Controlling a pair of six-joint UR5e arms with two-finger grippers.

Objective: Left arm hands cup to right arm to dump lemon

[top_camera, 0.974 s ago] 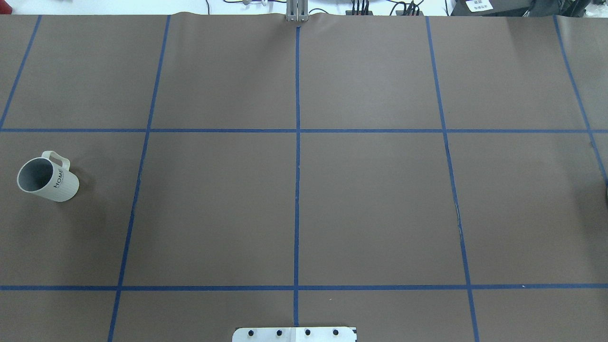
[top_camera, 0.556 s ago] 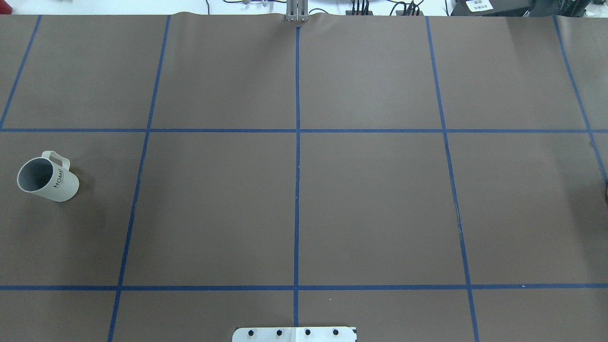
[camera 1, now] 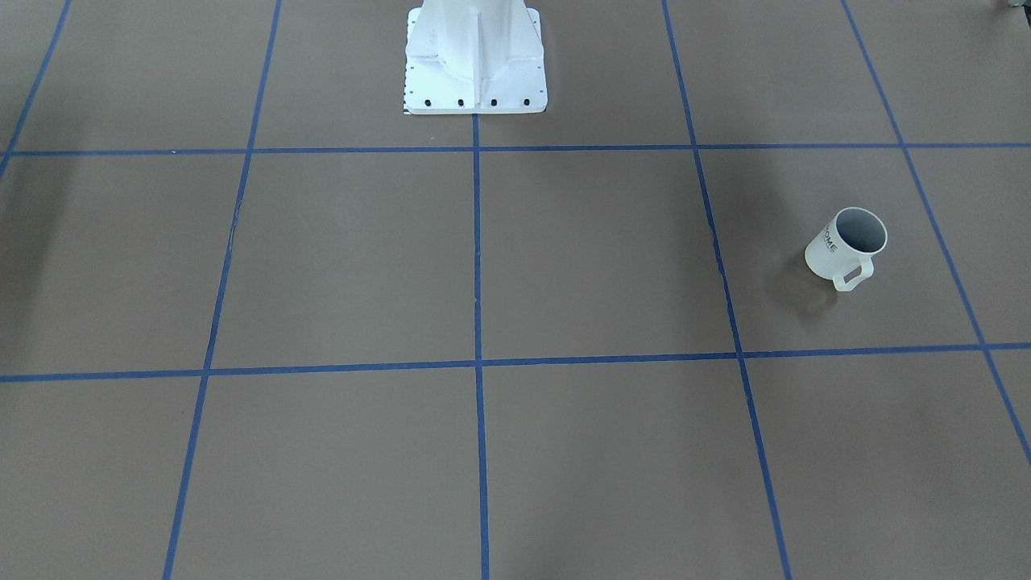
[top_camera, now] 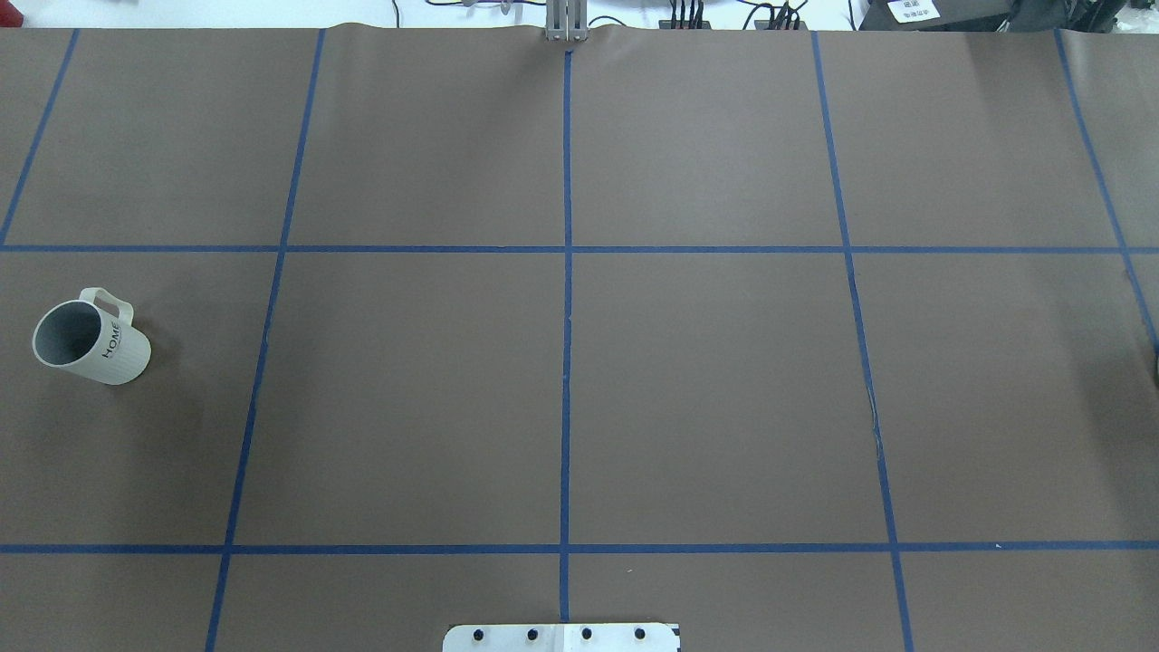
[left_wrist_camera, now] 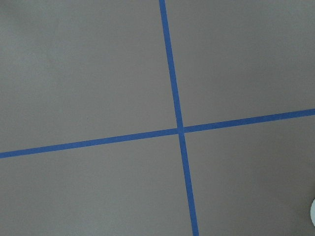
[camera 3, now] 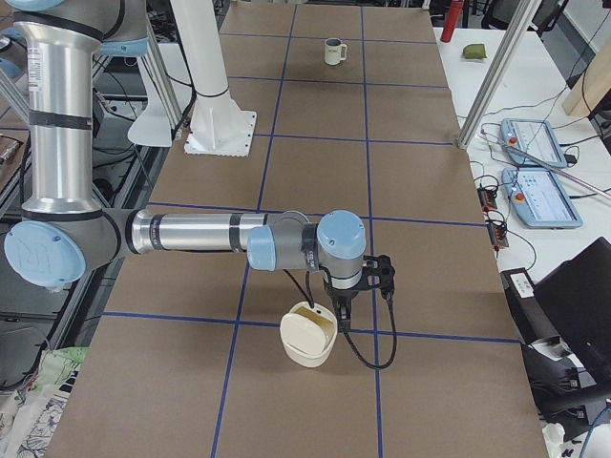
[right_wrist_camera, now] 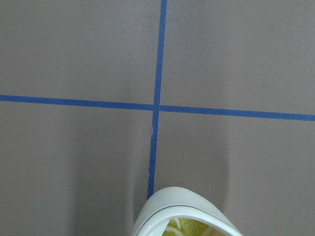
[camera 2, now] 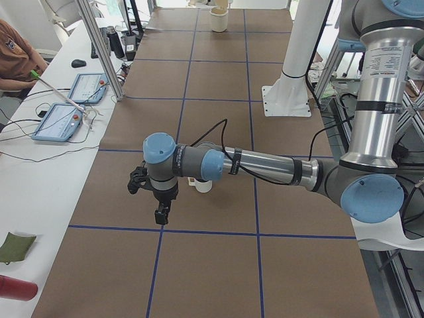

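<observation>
The white HOME mug (top_camera: 90, 340) stands upright near the table's left edge, handle away from the robot; it also shows in the front-facing view (camera 1: 844, 246). Its dark grey inside shows no lemon. Neither arm shows in the overhead or front-facing views. In the exterior left view the left gripper (camera 2: 161, 213) hangs above the table just beside the mug (camera 2: 203, 186). In the exterior right view the right gripper (camera 3: 341, 320) hangs over a cream bowl (camera 3: 307, 343). I cannot tell whether either gripper is open or shut.
The right wrist view shows the bowl's rim (right_wrist_camera: 170, 201) with something yellow inside (right_wrist_camera: 189, 228); I cannot tell what it is. The robot's white base (camera 1: 475, 56) stands mid-table at the near edge. Tablets and cables (camera 3: 535, 172) lie on the side bench.
</observation>
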